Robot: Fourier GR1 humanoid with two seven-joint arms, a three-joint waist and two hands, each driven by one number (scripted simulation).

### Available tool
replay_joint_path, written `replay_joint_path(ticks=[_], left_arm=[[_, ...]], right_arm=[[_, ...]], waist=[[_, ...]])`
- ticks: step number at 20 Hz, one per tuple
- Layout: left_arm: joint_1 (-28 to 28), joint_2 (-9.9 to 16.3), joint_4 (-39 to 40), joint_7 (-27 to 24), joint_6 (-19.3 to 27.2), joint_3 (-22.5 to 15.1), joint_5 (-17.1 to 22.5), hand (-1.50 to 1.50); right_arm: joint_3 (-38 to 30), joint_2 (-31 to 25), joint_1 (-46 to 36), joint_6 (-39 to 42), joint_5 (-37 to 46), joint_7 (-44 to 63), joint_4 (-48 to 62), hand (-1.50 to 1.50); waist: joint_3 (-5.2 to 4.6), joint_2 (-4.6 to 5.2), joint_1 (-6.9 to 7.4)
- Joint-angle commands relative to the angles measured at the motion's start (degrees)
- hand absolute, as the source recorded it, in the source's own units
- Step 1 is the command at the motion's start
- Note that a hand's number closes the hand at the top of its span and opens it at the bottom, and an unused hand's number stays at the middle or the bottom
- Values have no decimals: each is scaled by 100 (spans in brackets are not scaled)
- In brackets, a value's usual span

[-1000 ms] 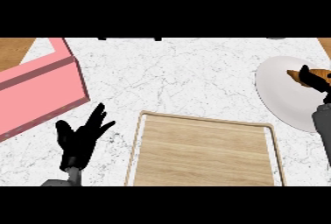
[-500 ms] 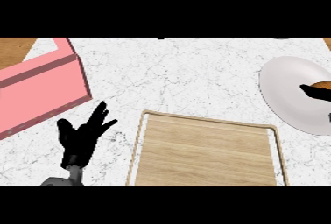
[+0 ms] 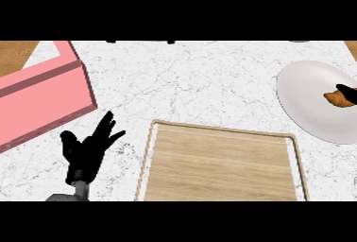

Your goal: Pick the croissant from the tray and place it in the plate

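Observation:
A brown croissant (image 3: pixel 337 99) sits over the white plate (image 3: pixel 314 106) at the right edge of the head view. Black fingers of my right hand (image 3: pixel 349 93) curl round it, and most of that hand is cut off by the frame's edge. The wooden tray (image 3: pixel 219 163) lies at lower centre with nothing on it. My left hand (image 3: pixel 87 149) rests open at lower left, fingers up, to the left of the tray.
A pink box (image 3: pixel 38 97) stands at the left on the white marble counter (image 3: pixel 188 80). Wooden surface shows at the top corners.
The view has barely shifted, and the plate sits in about the same place. My right hand with the croissant has moved toward the right edge, and less of the arm shows. The left hand stays still.

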Motion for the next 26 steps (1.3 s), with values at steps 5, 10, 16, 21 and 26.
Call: replay_joint_path(ticks=[5, 10, 16, 21, 26], left_arm=[[195, -51, 559, -374, -129, 82, -77, 0], [332, 51, -35, 129, -51, 130, -38, 0], [607, -57, -97, -62, -94, 12, -152, 0], [367, -78, 146, -30, -83, 100, -190, 0], [166, -94, 404, -56, -195, 240, -136, 0]], right_arm=[[-524, 8, 577, 1445, -999, -1027, 128, -150], [-205, 147, 1576, 2483, -1237, -553, -1041, -150], [320, 717, 2714, 2395, -1157, 83, -2836, -150], [553, 996, 3806, 2535, -1059, 328, -3914, -150], [797, 1408, 4524, 2266, -886, 910, -5241, -150]], waist=[[-44, -31, -139], [-59, -94, -256], [-62, -90, -242], [-59, -75, -247], [-59, -65, -235]])
